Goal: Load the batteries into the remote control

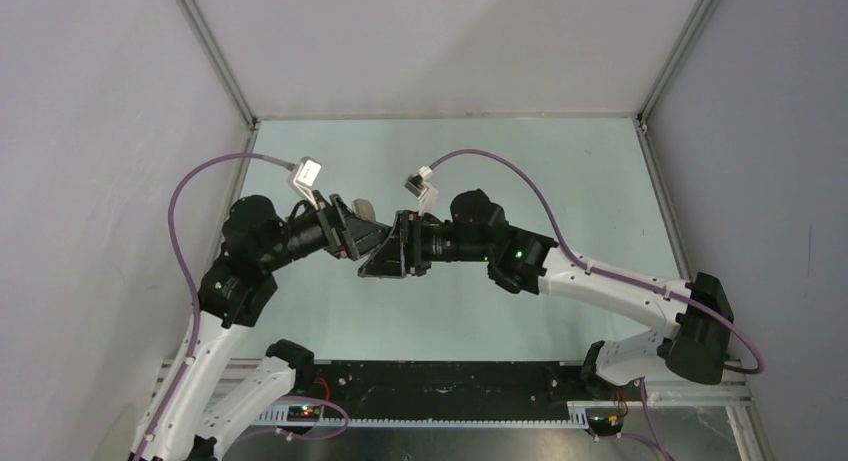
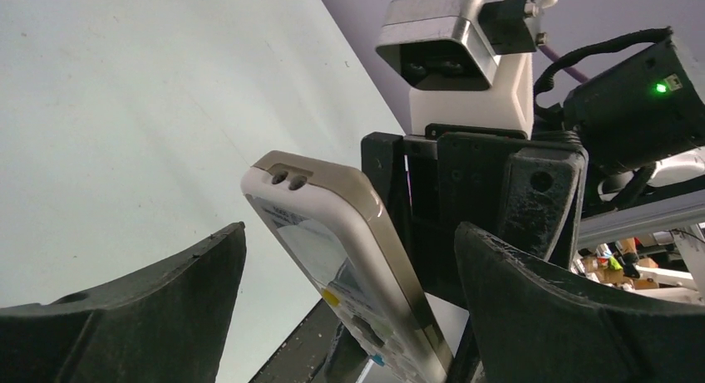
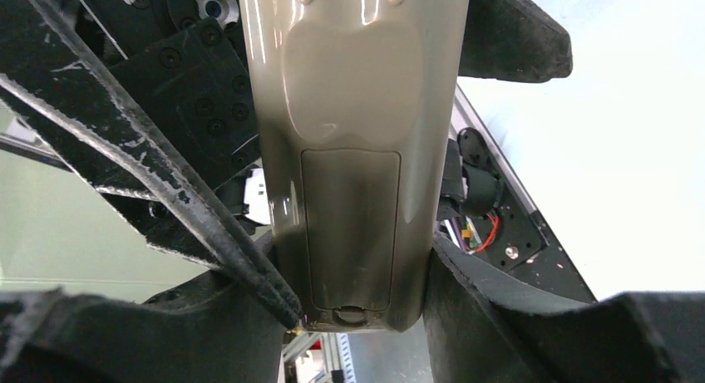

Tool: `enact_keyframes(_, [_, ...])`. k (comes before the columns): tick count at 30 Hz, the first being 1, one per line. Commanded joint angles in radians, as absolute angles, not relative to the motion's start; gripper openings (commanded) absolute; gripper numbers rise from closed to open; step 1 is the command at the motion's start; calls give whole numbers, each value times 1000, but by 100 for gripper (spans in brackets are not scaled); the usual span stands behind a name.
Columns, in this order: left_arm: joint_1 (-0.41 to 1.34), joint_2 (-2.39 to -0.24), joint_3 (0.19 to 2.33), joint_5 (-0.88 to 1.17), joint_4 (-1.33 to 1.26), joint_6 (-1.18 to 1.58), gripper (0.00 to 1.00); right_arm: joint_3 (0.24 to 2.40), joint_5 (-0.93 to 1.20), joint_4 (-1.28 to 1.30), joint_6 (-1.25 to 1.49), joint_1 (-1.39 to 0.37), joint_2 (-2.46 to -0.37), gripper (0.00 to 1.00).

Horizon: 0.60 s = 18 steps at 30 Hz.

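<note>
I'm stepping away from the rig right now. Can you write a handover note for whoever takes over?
Free: left claw open, its fingers either side of the remote control, not gripping.
Holding: right claw shut on the remote control, back cover in place.
No batteries in view.
Done: cannot tell whether they are loaded.
Left: probably check the compartment first.

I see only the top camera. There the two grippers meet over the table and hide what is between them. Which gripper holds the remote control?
Observer: The right gripper grips the remote control by its sides, near one end.
Operator: And the left one?
Observer: The left gripper is open; its fingers stand clear of the remote on both sides.
Operator: Is the battery cover off?
Observer: No, the cover sits closed on the beige back.
</note>
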State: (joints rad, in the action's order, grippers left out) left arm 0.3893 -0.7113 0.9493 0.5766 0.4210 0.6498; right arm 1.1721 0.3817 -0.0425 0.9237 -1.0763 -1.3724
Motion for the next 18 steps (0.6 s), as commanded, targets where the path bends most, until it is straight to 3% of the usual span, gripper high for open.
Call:
enact_keyframes(1, [392,-696,999,634,370,638,97,1165,421,-235,999,-1044,-1333,27])
enact_keyframes(14, [391,-662,1036,651,285,735,97,1109,511,-467,1122,-1021,-1330,28])
enact_keyframes(18, [392,-649,1032,638,239,823,86,1102,547,-521,1144,-1022,-1335,28])
